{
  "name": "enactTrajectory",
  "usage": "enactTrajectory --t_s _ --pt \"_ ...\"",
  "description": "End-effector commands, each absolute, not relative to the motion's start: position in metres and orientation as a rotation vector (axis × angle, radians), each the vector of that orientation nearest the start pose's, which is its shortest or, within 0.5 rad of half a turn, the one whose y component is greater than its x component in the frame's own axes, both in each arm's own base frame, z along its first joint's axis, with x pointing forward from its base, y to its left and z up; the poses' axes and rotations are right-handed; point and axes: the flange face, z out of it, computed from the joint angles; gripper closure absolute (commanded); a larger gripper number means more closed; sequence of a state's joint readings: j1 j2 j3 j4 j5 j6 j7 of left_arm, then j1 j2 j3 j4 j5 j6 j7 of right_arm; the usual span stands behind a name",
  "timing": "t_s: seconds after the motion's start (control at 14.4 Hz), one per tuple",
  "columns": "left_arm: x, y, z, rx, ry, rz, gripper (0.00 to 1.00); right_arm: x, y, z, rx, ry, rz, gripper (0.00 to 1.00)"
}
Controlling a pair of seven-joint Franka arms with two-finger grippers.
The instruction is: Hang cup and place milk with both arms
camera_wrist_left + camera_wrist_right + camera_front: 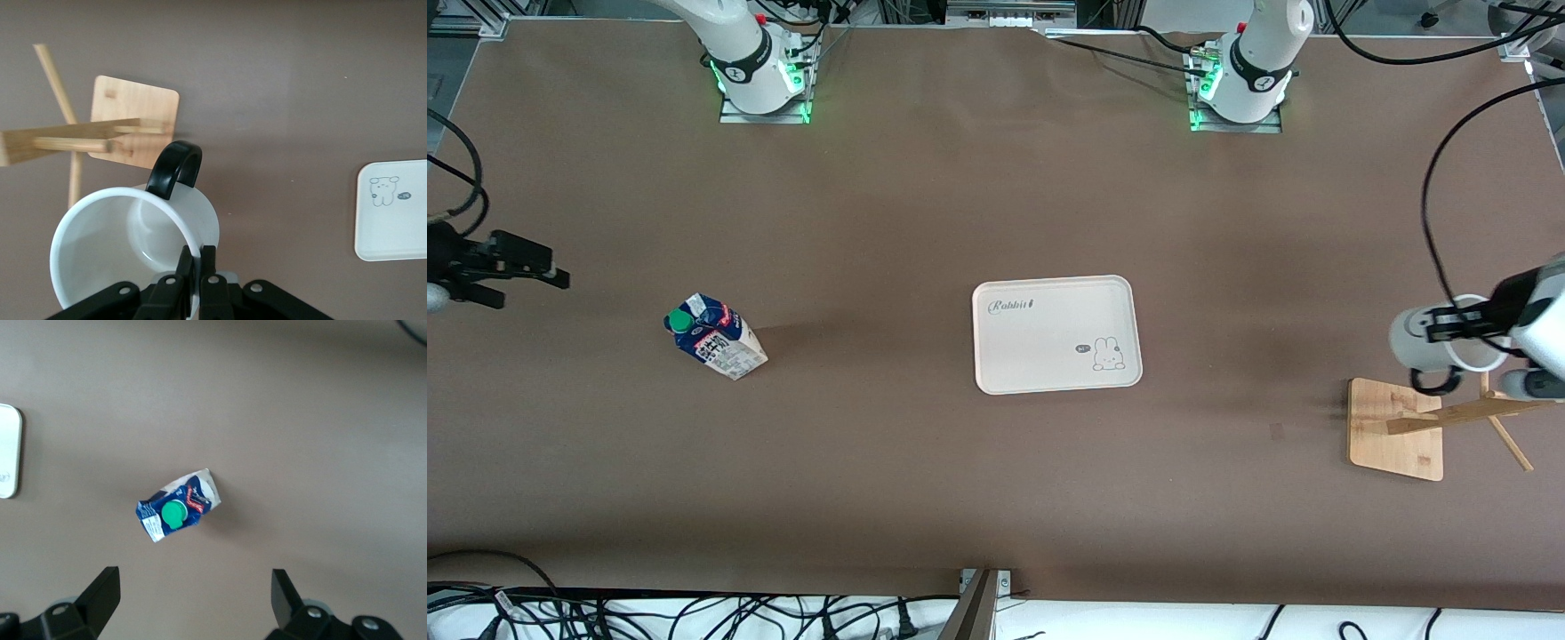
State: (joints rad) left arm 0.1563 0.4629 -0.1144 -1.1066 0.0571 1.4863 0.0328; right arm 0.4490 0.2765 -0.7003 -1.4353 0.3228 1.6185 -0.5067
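The white cup (pixel 1440 342) hangs in the air in my left gripper (pixel 1467 324), above the wooden rack's base (pixel 1396 427) at the left arm's end of the table. In the left wrist view the gripper (pixel 198 267) is shut on the cup's rim (pixel 133 247). The black handle (pixel 175 170) points toward the rack's pegs (pixel 100 137). The smiley face is partly hidden. The milk carton (pixel 716 336) stands on the table toward the right arm's end. My right gripper (pixel 525 280) hovers open beside it, and the right wrist view (pixel 193 593) looks down on the carton (pixel 177 505).
A white tray (pixel 1056 333) with a rabbit drawing lies at the table's middle and also shows in the left wrist view (pixel 393 210). The rack's slanted post (pixel 1458 416) sticks out toward the table's edge. Cables hang over the left arm's end.
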Motion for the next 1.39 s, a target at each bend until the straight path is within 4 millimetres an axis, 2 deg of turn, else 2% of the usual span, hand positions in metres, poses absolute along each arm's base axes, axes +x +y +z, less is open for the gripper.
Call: enactTrajectory --t_s 0.0,0.14,0.28,0.35,0.63,0.77,0.9,1.04,1.18,1.32 --pt "0.671 0.078 0.558 -3.123 0.017 0.128 1.0 0.622 -0.061 0.598 -3.022 -0.432 -0.018 0.0" --pt "0.67 0.09 0.559 -3.125 0.045 0.119 1.0 0.616 -0.052 0.616 -3.035 -0.297 0.037 0.0" --pt "0.67 0.094 0.56 -3.126 0.07 0.107 1.0 0.609 -0.039 0.634 -3.044 -0.103 0.073 0.0" --pt "0.67 0.094 0.559 -3.126 0.075 0.11 1.0 0.607 -0.033 0.638 -3.046 -0.083 0.088 0.0" --pt "0.672 0.097 0.556 -3.125 0.117 0.11 1.0 0.606 -0.034 0.637 -3.088 -0.075 0.116 0.0" --pt "0.674 0.112 0.555 -3.125 0.135 0.07 1.0 0.606 -0.036 0.636 -3.102 -0.067 0.122 0.0" --pt "0.674 0.117 0.552 -3.123 0.15 0.073 1.0 0.605 -0.031 0.636 -3.167 -0.058 0.146 0.0" --pt "0.675 0.119 0.55 -3.124 0.16 0.075 1.0 0.601 -0.027 0.632 -3.216 0.132 0.222 0.0" --pt "0.676 0.124 0.546 -3.126 0.158 0.068 1.0 0.599 -0.023 0.633 -3.205 0.248 0.224 0.0" --pt "0.678 0.126 0.537 -3.127 0.154 0.089 1.0 0.6 -0.026 0.621 -3.18 0.2 0.248 0.0"
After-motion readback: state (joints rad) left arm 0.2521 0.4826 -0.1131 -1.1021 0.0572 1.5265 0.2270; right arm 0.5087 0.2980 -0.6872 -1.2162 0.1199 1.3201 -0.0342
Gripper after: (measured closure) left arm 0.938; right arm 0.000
